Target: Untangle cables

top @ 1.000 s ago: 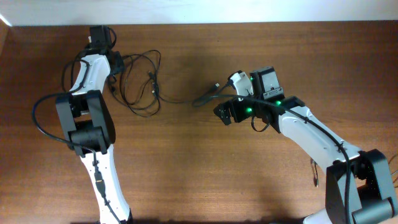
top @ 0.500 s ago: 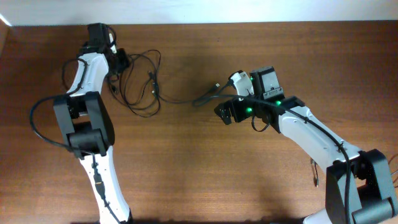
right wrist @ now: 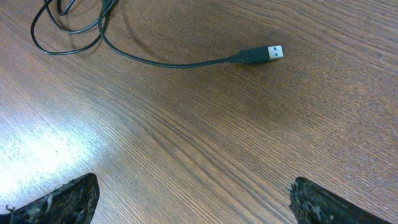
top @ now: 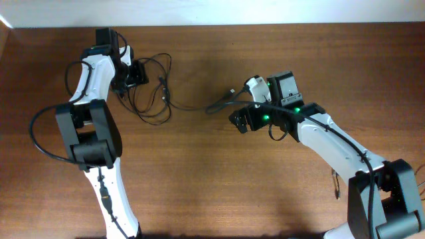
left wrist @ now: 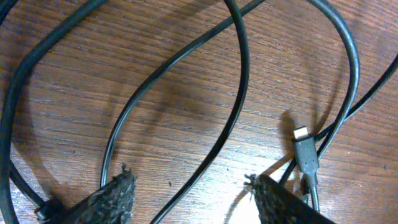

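Observation:
The cables (top: pixel 151 89) lie as a loose black tangle on the wooden table at the back left. One strand runs right to a USB plug (top: pixel 230 91). My left gripper (top: pixel 137 73) sits at the tangle's left edge with its jaws open. In the left wrist view a cable strand (left wrist: pixel 211 149) passes between the fingers (left wrist: pixel 115 199) without being gripped, and a small plug (left wrist: pixel 306 152) lies to the right. My right gripper (top: pixel 238 121) hovers just below the USB plug (right wrist: pixel 261 55), wide open and holding nothing.
The brown wooden table (top: pixel 199 186) stretches in front of both arms. Its back edge meets a white wall (top: pixel 265 12) just behind the tangle. Thick black robot wires loop beside the left arm (top: pixel 43 126).
The left gripper has swung a little right and toward the tangle, and its jaws have gone from shut to open. The right arm has not moved.

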Controlling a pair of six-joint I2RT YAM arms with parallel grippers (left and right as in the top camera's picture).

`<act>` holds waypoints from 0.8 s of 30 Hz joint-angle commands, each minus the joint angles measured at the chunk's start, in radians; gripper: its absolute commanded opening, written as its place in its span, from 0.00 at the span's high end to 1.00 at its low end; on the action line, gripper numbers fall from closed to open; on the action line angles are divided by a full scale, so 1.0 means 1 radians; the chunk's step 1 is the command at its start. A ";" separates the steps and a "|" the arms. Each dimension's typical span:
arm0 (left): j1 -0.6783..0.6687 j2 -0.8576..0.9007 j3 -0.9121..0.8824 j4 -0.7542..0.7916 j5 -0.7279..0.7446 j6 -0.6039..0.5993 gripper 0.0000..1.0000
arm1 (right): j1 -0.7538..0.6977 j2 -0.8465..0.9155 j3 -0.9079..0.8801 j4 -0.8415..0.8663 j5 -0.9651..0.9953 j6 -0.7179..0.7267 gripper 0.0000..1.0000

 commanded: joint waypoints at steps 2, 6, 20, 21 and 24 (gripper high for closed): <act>-0.006 -0.041 0.008 -0.007 0.003 0.064 0.36 | 0.008 0.002 0.015 0.000 0.009 0.008 0.01; -0.022 -0.030 0.000 -0.005 -0.053 0.063 0.68 | 0.008 0.002 0.015 0.000 0.009 0.008 0.01; -0.024 -0.024 -0.046 0.005 -0.054 0.063 0.47 | 0.008 0.002 0.015 0.000 0.009 0.008 0.01; -0.024 -0.024 -0.051 0.005 -0.054 0.063 0.58 | 0.008 0.002 0.015 0.000 0.009 0.008 0.01; -0.024 -0.024 -0.051 0.021 -0.053 0.063 1.00 | 0.008 0.002 0.015 0.000 0.009 0.008 0.01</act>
